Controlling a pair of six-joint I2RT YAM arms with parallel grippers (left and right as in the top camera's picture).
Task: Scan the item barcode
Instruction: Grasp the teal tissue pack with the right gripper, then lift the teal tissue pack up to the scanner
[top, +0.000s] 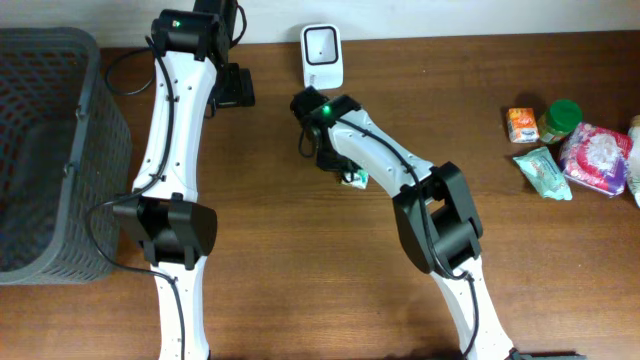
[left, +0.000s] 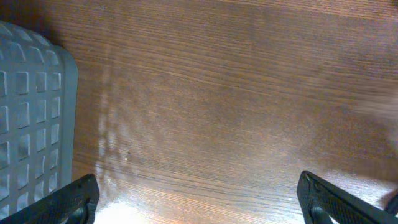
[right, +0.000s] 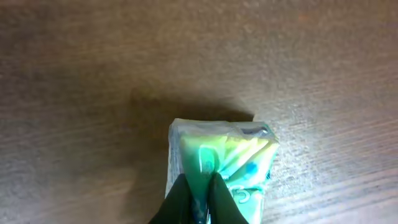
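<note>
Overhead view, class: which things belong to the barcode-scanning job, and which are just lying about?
In the job: green packet, pinched by the right gripper; white scanner.
Lying about: grey basket; orange carton; green-lidded jar; pink packet; pale green packet.

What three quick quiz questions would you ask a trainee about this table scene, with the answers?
1. Multiple choice: what is the right gripper pinching?
A) an orange carton
B) a green packet
C) nothing at all
2. True or false: the left gripper is shut on an item.
3. Fill in the gap: the grey basket stands beside the robot's ___ arm.

Key: 1 B. 2 False: its jaws stand wide open over bare wood. 3 left.
</note>
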